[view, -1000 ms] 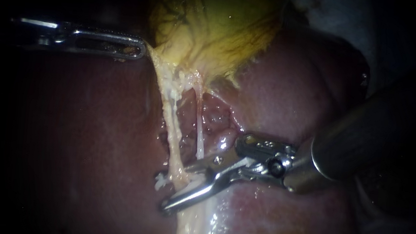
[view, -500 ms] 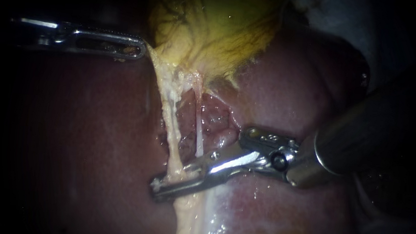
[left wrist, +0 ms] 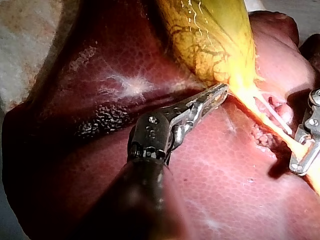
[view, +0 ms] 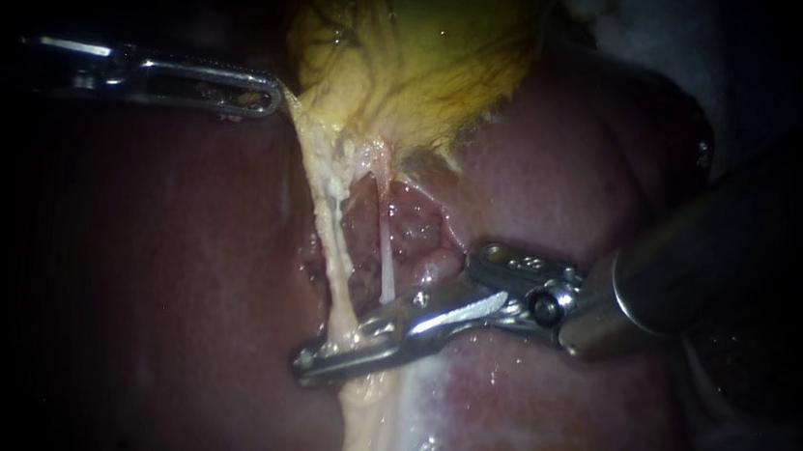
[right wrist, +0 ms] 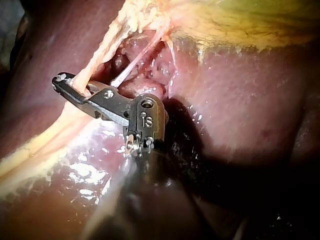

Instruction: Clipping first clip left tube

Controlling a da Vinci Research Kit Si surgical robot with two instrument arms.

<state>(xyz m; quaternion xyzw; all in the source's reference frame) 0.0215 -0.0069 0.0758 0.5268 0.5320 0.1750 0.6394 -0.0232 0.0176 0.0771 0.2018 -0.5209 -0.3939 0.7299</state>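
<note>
Liver (view: 173,283), one, fills the field; its left and near parts sink into shadow. Gallbladder (view: 417,52), one, yellow, lies at the far side, its far part cut off.

Instruments: two.
- The right instrument (view: 312,361) enters from the right, its shaft cut off by the frame. Its jaws are closed across the left tube (view: 327,214), low on it, near where it meets the liver. What lies between the jaws at the crossing is hidden.
- The left instrument (view: 272,98), its shaft lost in darkness, has its jaws clamped on the gallbladder's left edge.

Tubes: two. The right tube (view: 385,253), thinner, runs just beside the left tube. Its near end is hidden behind the right instrument's jaws.
</note>
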